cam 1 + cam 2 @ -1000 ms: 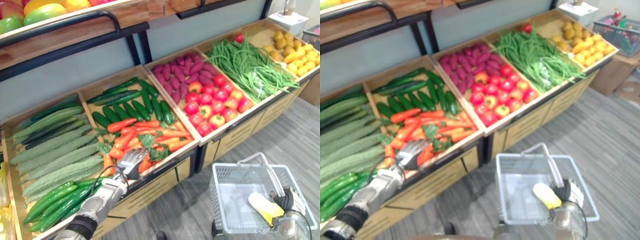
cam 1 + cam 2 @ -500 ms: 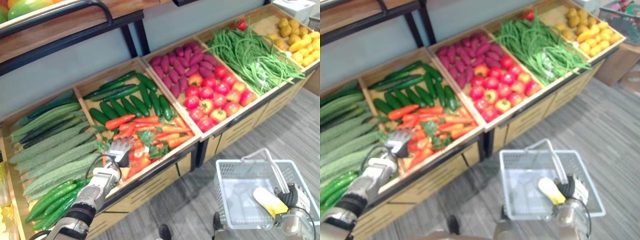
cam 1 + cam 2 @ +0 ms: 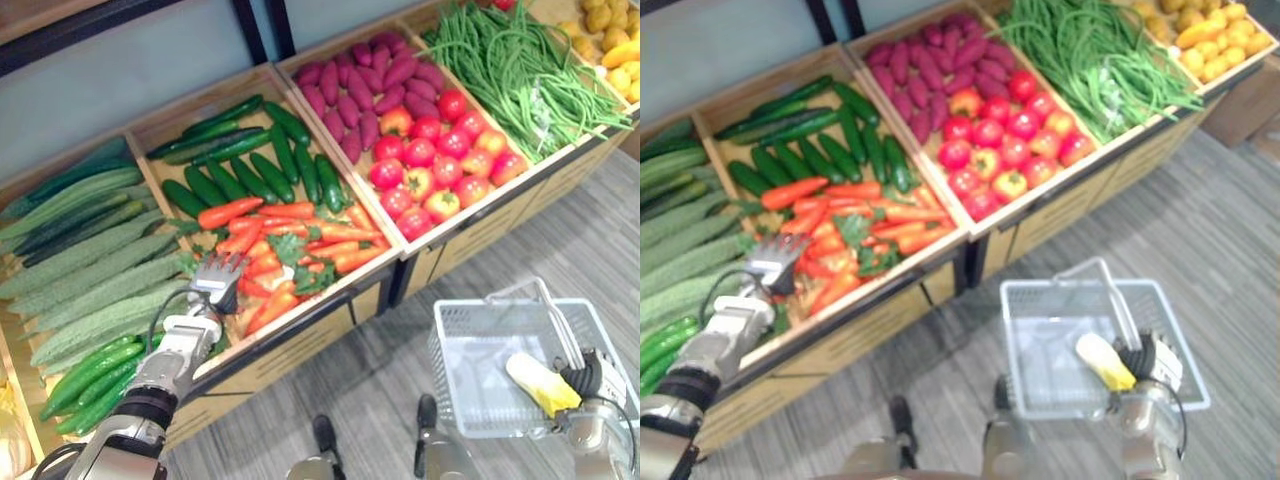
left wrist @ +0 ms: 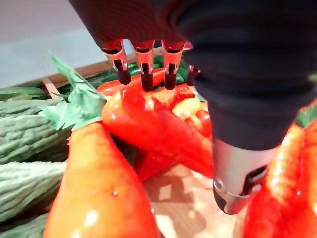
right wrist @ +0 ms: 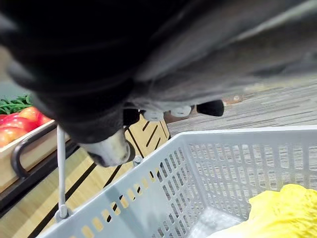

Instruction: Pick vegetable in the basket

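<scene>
My left hand (image 3: 218,280) reaches into the carrot bin (image 3: 290,245) at its left side, fingers straight and open. In the left wrist view its dark fingertips (image 4: 144,82) rest on an orange carrot (image 4: 153,129), with the thumb (image 4: 237,178) apart from it. At the lower right my right hand (image 3: 595,380) is shut on the handle (image 3: 555,325) of a grey plastic basket (image 3: 470,310). A pale yellow vegetable (image 3: 540,383) lies in the basket, which also shows as a mesh wall (image 5: 208,163) with the yellow vegetable (image 5: 277,208) in front of it.
The wooden stand holds bins of bitter gourds (image 3: 90,270), cucumbers (image 3: 260,165), purple sweet potatoes (image 3: 370,80), tomatoes (image 3: 440,165), green beans (image 3: 520,70) and yellow produce (image 3: 620,60). Grey striped floor (image 3: 380,380) lies between the stand and the basket.
The camera has tilted down. My left hand has gone from the bin's front edge further in over the carrots, towards their left side. The basket stays in my right hand.
</scene>
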`<state>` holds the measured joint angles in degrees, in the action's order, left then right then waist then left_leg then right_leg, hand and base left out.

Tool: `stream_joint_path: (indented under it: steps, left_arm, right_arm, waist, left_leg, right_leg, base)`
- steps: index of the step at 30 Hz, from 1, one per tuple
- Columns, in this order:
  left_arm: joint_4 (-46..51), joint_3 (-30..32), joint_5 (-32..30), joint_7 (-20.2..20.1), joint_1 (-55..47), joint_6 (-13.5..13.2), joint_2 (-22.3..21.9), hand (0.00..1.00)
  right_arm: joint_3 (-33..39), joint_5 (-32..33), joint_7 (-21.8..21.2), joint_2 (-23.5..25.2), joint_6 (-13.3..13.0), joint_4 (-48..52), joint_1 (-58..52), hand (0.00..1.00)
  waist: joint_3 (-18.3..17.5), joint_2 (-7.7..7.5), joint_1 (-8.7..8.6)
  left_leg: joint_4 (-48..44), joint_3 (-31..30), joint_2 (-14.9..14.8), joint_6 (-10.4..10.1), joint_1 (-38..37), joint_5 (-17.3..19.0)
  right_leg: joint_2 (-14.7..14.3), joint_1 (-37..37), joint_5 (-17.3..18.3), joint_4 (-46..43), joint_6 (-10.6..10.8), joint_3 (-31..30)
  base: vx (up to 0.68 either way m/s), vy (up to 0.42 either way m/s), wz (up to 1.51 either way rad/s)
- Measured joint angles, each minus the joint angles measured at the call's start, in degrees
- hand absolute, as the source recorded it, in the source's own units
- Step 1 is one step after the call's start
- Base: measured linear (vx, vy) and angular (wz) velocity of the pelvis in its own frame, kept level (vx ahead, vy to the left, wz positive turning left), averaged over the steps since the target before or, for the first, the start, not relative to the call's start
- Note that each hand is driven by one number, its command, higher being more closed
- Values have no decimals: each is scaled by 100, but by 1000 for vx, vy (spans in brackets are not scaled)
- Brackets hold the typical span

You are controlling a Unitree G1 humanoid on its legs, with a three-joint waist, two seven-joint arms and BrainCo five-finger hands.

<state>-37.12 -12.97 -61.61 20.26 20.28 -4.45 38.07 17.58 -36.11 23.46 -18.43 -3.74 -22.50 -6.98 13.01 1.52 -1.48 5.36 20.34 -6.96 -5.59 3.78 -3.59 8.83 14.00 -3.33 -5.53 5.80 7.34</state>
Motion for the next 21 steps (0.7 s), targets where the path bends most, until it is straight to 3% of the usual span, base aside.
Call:
stream_joint_path:
  steps: [17,18,21]
  left_arm:
    - [-482,-5,-52,313,881,232,142,0]
    - [-483,-5,-52,321,924,251,141,100]
    - [-475,-9,-63,433,1033,256,120,100]
  right_arm:
    - [5,22,139,-96,-46,505,118,100]
    - [5,39,139,-96,-47,561,125,100]
    - [7,84,140,-96,-51,631,123,100]
  waist:
    - [432,-152,22]
    - [432,-152,20]
    - [439,-163,24]
  left_leg:
    - [-1,125,-14,26,413,-79]
    - [-1,130,-19,23,412,-77]
    - [-2,136,-25,11,410,-68]
  right_leg:
    - [26,487,-7,-95,-6,-44]
    - [21,487,-7,-95,-6,-49]
    - [15,486,-7,-94,-6,-66]
  base:
    - [-3,17,-1]
    - [0,0,0]
    - [14,20,0]
